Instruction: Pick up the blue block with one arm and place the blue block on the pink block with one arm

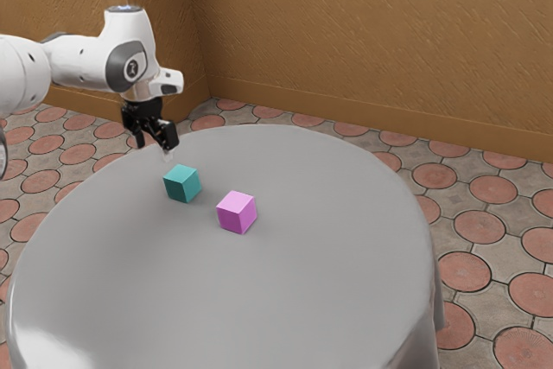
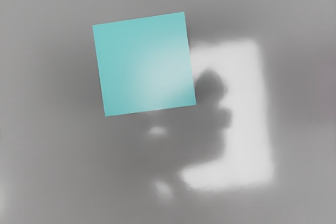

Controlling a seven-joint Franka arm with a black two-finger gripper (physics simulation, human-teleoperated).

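You have two blocks before you: one blue block (image 1: 182, 183) and one pink block (image 1: 236, 212). Both are counted on one round grey table (image 1: 302, 300), the single piece of furniture in the exterior view. One white robot arm (image 1: 78, 58) is in that view, fitted with one black gripper (image 1: 162, 146). Under it all is one floor of red tiles (image 1: 492, 213). Your wrist view counts one block, the blue one (image 2: 143, 64).

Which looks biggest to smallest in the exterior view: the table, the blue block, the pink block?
1. The table, by far the largest.
2. The pink block and the blue block look about alike. The pink one seems slightly bigger, but it sits nearer the camera, so I won't rank them.
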